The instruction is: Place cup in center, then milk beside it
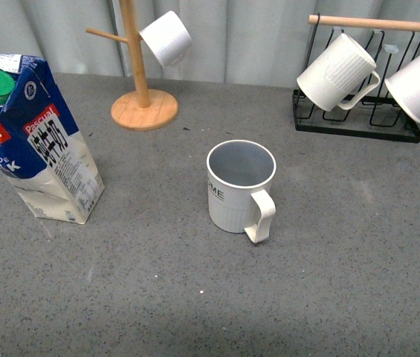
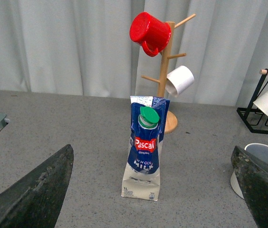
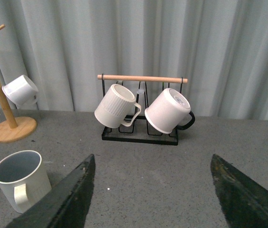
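So, the cup point(image 1: 239, 186) stands upright about mid-desk point(image 1: 328, 282) with its handle turned toward me, and I judge the first half of the task done. What remains is the milk point(image 1: 39, 141). It stands on its base at the far left of the desk, well apart from the cup. Its long axis is vertical, so I'd go for a side grip across the carton body.

The relation that matters shows through the left wrist camera. The carton sits dead ahead, cap facing the lens, framed between the two fingers of the left end effector point(image 2: 152, 149), which is spread wide and holds nothing. It is not yet around the carton, which looks some way ahead of the tips.

The right end effector point(image 3: 152, 159) is likewise spread and empty. It faces the black rack point(image 3: 138, 135) at the back, with the cup off to one side and no milk in its picture at all. The left arm is clearly the nearer one. I reckon the move is a straight advance, a clamp, then a carry rightward to set the carton just beside the cup, minding the handle.
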